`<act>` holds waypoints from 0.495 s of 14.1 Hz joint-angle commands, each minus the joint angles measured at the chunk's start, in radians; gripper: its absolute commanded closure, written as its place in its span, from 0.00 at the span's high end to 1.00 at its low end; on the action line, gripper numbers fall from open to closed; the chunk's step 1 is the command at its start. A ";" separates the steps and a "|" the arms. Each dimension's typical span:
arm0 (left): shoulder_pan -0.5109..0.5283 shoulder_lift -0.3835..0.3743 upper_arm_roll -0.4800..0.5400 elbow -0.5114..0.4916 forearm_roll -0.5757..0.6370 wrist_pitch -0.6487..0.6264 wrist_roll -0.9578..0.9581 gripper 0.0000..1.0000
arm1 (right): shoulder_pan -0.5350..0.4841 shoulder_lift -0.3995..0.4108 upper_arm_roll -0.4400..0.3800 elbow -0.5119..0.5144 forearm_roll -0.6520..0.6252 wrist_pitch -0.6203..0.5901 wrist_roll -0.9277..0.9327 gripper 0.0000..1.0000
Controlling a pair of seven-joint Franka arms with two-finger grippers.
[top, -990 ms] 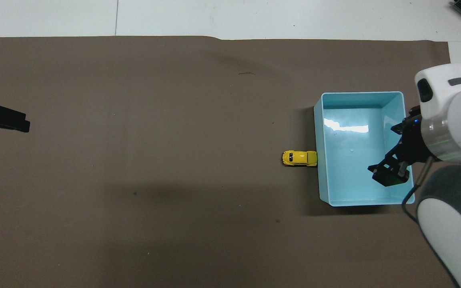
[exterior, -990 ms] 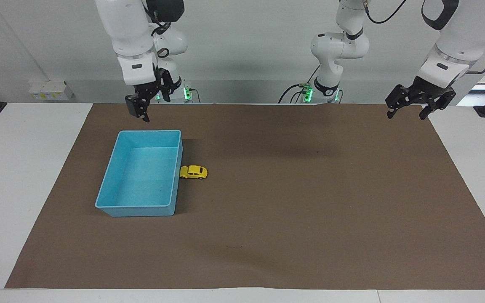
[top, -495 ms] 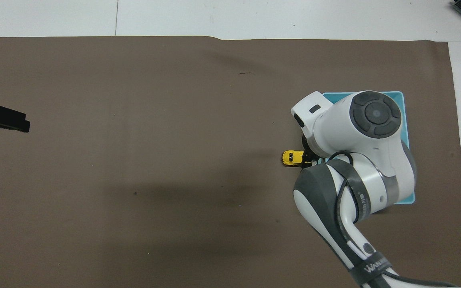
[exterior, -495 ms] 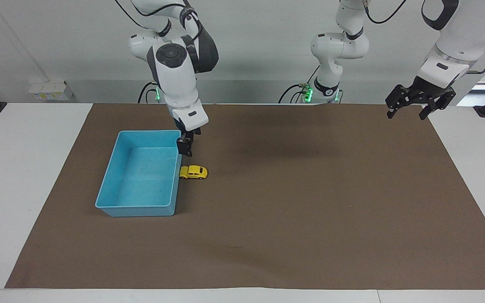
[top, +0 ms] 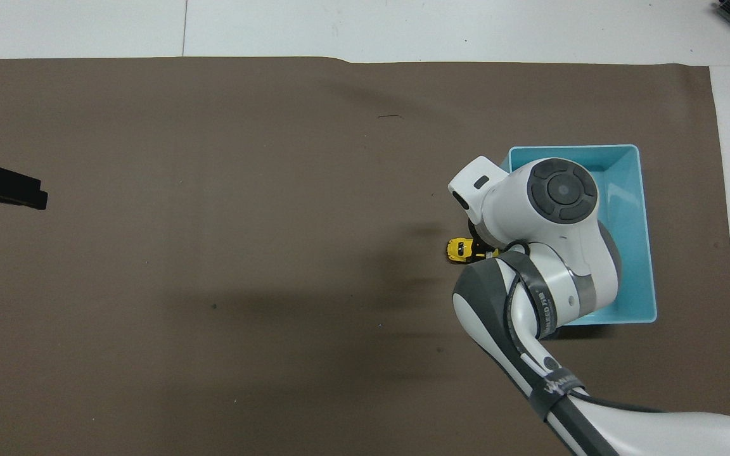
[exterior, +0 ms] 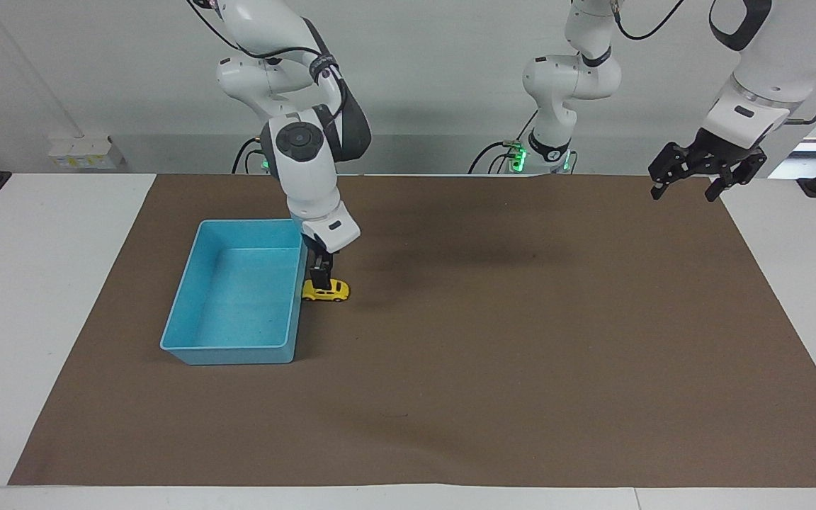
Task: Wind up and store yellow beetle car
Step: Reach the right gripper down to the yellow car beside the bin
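Observation:
The yellow beetle car [exterior: 327, 290] sits on the brown mat, its tail against the long wall of the blue bin [exterior: 227, 347]. My right gripper [exterior: 321, 278] points straight down over the car's roof, open. I cannot tell whether its fingertips touch it. In the overhead view only the car's nose [top: 459, 249] shows, as the right arm's wrist covers the rest. My left gripper [exterior: 684, 193] hangs open and empty in the air over the mat's corner at the left arm's end, where it waits.
The blue bin [top: 647, 240] has nothing in it and lies toward the right arm's end of the table. The brown mat [exterior: 521, 340] covers most of the white table. The left gripper [top: 4, 188] shows at the overhead view's edge.
The right arm swung from over the bin's robot-side end across to the car and came down above it. Car, bin and left gripper have not moved.

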 commanded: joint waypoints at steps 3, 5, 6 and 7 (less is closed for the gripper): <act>0.012 -0.022 -0.006 -0.022 -0.014 -0.004 -0.002 1.00 | -0.026 0.014 0.005 -0.066 -0.028 0.060 -0.056 0.98; 0.012 -0.022 -0.006 -0.022 -0.014 -0.004 -0.001 1.00 | -0.024 0.014 0.003 -0.065 -0.041 0.043 -0.057 0.02; 0.012 -0.022 -0.006 -0.022 -0.014 -0.004 -0.002 1.00 | -0.024 0.016 0.005 -0.054 -0.042 0.029 -0.062 0.00; 0.011 -0.022 -0.006 -0.022 -0.014 -0.004 -0.002 1.00 | -0.023 0.019 0.005 -0.037 -0.057 0.014 -0.064 0.00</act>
